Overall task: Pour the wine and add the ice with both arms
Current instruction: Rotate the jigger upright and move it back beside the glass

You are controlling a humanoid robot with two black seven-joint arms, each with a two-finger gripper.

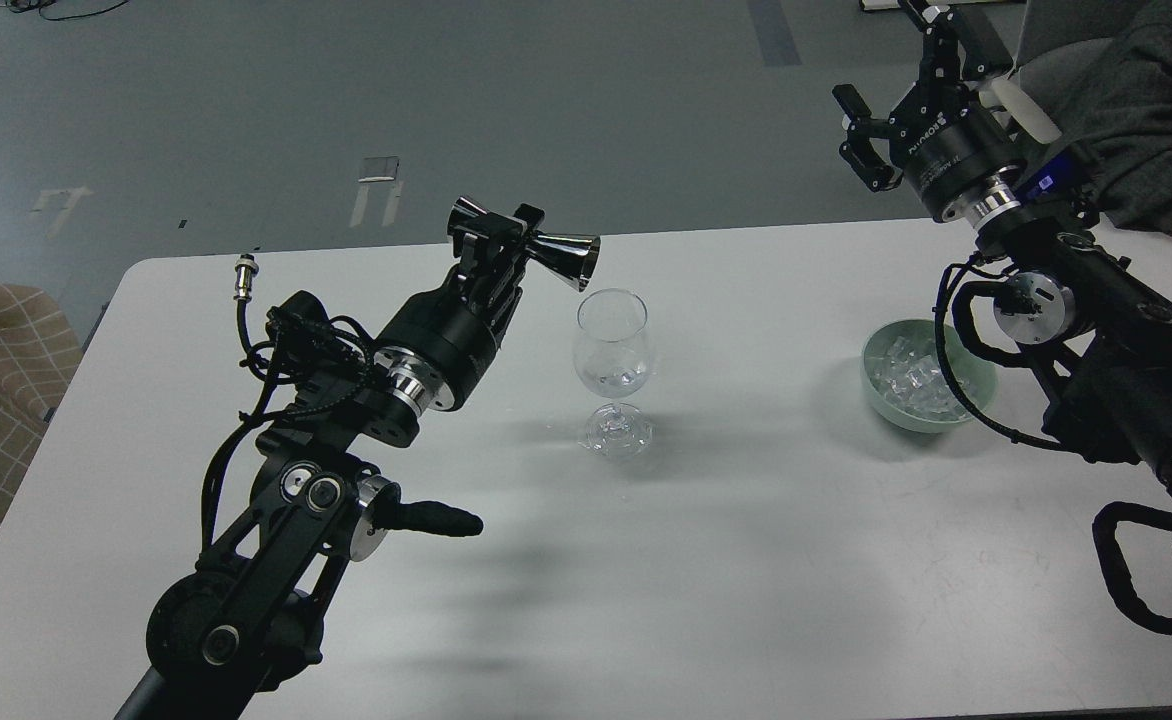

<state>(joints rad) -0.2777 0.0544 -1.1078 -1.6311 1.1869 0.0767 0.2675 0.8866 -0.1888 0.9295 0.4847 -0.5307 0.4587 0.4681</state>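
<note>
Left gripper (506, 240) pinches a steel jigger (536, 243) tipped over the wine glass (613, 345) just beyond it; no ice inside. Right gripper (861, 135) spread, empty, above the ice bowl (921, 375).

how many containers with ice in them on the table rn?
1. The wine glass near the table's middle, under the tilted jigger held by the left tool, has no cubes. The green bowl on the right holds a heap, partly hidden by the right arm.

A white table (746, 580) carries two things — a clear wine glass (614, 372) near the middle, and a green bowl (928, 376) of ice (914, 382) to the right.
</note>
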